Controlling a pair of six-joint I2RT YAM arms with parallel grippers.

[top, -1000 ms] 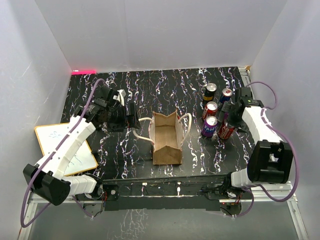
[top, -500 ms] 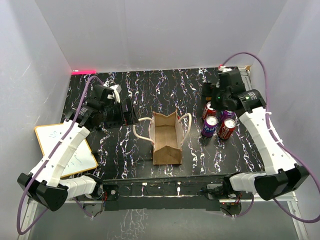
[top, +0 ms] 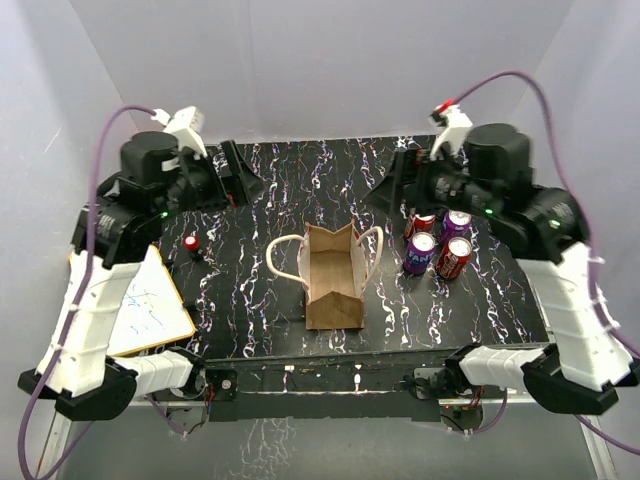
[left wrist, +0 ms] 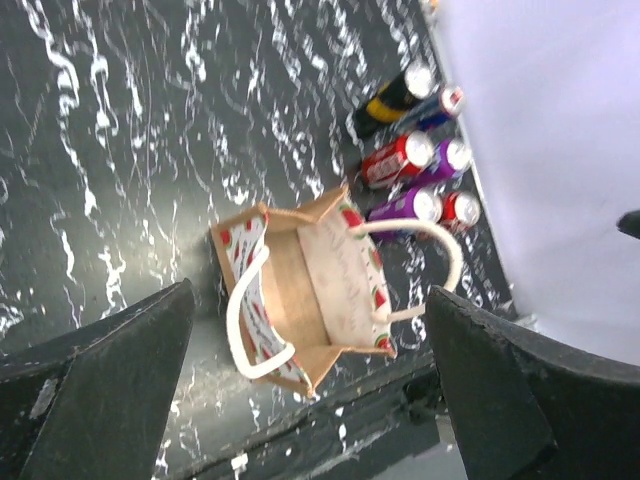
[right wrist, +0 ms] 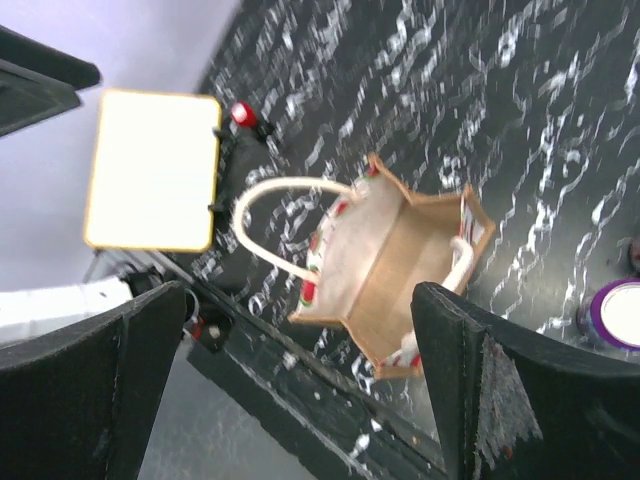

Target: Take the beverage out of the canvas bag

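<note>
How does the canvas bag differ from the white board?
The canvas bag is tan-brown; the white board is white with a yellow rim. The bag stands boxy and open-topped; the board is a flat panel. The bag sits in the middle; the board is at the left edge. Neither is held.

Overhead, both high wrist views share canvas bag [top: 332,308].

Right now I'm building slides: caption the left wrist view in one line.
Empty-looking canvas bag, six drink cans beside it, framed by open jaws of the left gripper.
</note>
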